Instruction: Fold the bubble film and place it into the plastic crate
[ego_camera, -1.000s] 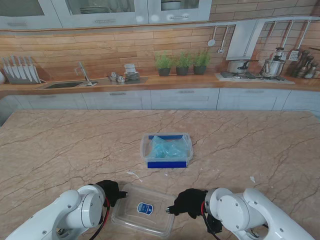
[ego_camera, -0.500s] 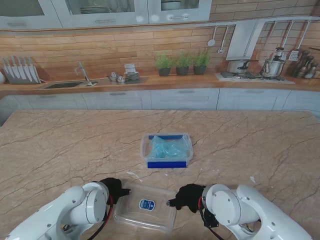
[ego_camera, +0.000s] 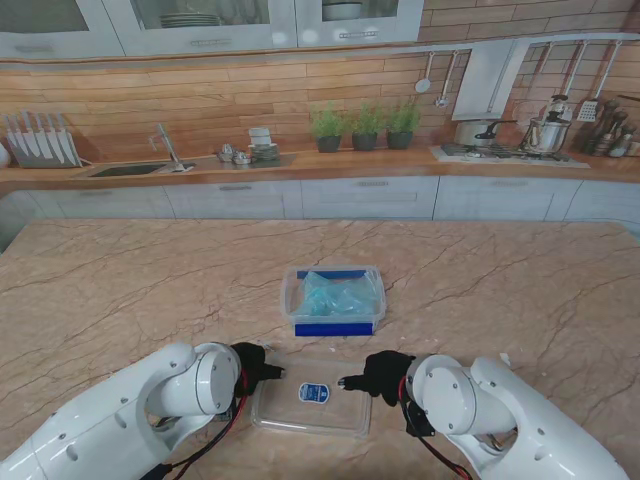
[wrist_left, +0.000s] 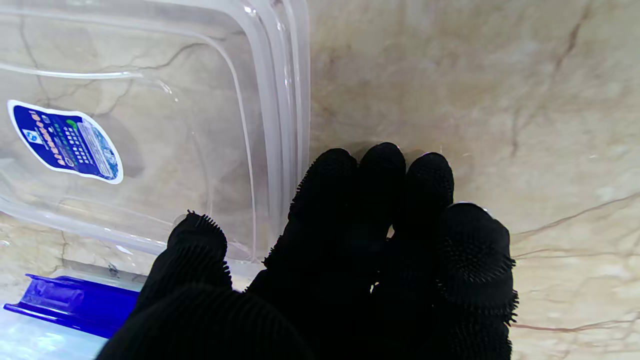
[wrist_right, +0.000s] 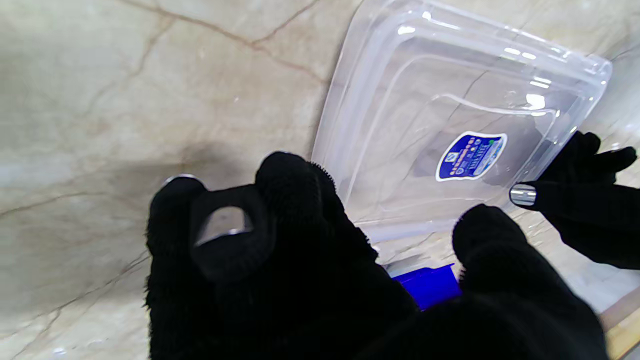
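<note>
Meanwhile, both hands flank a clear lid on the marble table (ego_camera: 120, 290).

The lid (ego_camera: 313, 404) (blue label on top) lies between the left hand (ego_camera: 252, 365) and the right hand (ego_camera: 380, 373); each is at one of its short edges, thumb apart from bunched fingers, as the wrist views show. Just beyond it, farther from me, stands the plastic crate (ego_camera: 333, 318) with the blue bubble film (ego_camera: 338, 294) already inside.
</note>
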